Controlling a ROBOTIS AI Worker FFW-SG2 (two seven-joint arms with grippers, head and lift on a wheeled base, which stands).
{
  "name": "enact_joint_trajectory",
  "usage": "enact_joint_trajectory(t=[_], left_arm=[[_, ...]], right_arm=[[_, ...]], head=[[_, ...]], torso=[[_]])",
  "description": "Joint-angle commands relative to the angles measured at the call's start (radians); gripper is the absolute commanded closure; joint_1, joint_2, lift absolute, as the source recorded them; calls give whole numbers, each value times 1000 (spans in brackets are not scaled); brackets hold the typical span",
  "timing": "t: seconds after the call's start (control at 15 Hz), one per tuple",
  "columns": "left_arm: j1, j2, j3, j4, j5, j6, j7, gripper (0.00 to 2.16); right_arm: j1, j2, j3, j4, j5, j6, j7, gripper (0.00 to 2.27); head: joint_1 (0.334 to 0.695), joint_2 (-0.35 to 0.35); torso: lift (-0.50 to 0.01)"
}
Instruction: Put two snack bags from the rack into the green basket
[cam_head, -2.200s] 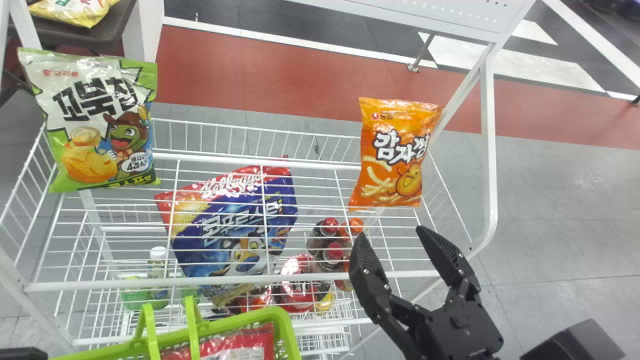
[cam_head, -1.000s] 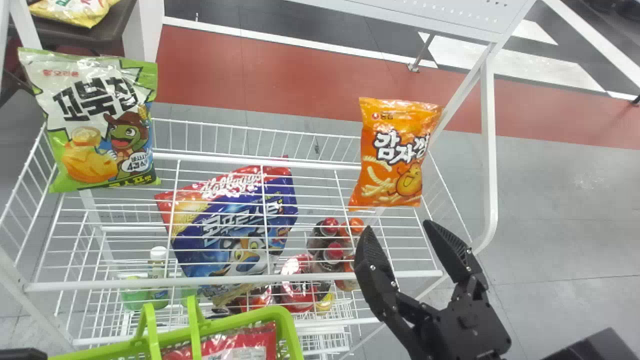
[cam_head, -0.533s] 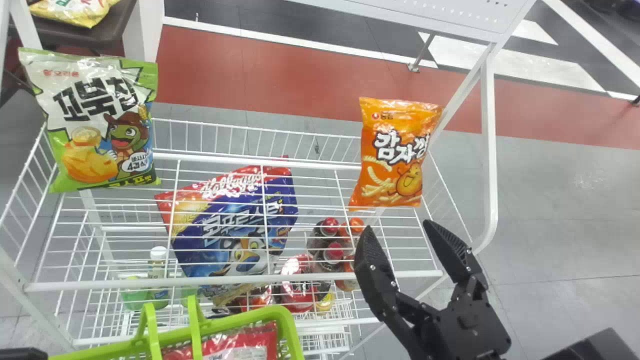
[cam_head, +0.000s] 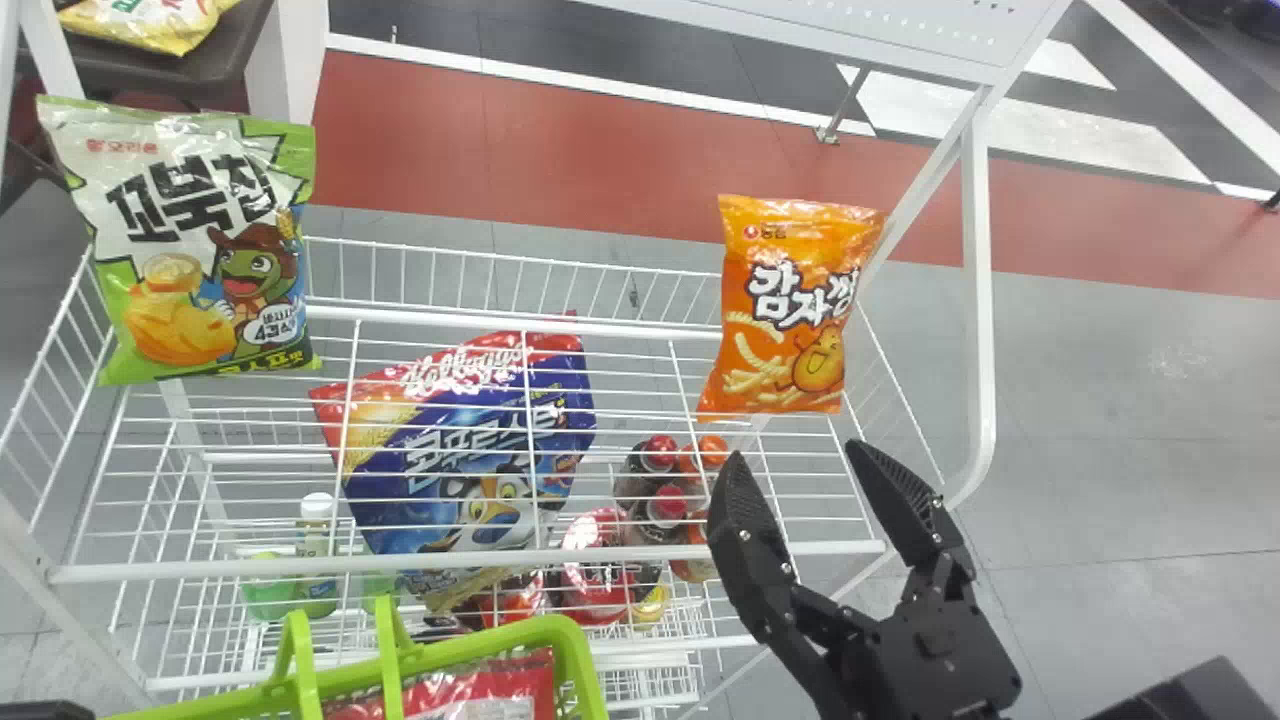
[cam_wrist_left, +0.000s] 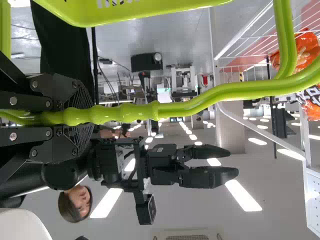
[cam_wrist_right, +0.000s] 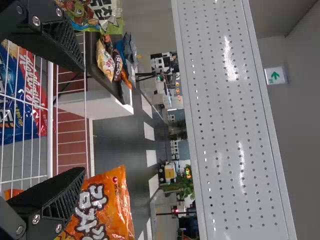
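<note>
"Rack (cam_head: 450, 574), quick rundown pls?"
"Wht wire rack, open grid shelves, raised wire rail at the back, perf'd panel (cam_head: 900, 30) up high."
"Top wire shelf?"
"2 bags, both upright: grn/wht snack bag (cam_head: 190, 240) at L end, orange snack bag (cam_head: 795, 310) nr R end. Well apart, fronts facing us."
"& below?"
"Seen thru the grid: big blue/red bag (cam_head: 500, 405), tilted, approx mid, btwn the other 2 L-to-R. Wht-cap bottle (cam_head: 317, 510) to its L. Dark bottles (cam_head: 668, 508) w/ red caps grouped to its R."
"Which lwr level?"
"Can't tell, too many wires."
</note>
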Motion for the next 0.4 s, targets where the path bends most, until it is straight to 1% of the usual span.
enact_joint_trajectory(t=[0.0, 0.33], left_arm=[[2, 1, 1, 0, 0, 1, 0, 1187], [2, 1, -1, -2, 0, 1, 0, 1187]], right_arm=[[0, 0, 0, 0, 0, 0, 0, 117], [0, 0, 2, 0, -3, 0, 0, 117]], head=[[695, -350], [695, -350]], torso=[[-2], [-2]])
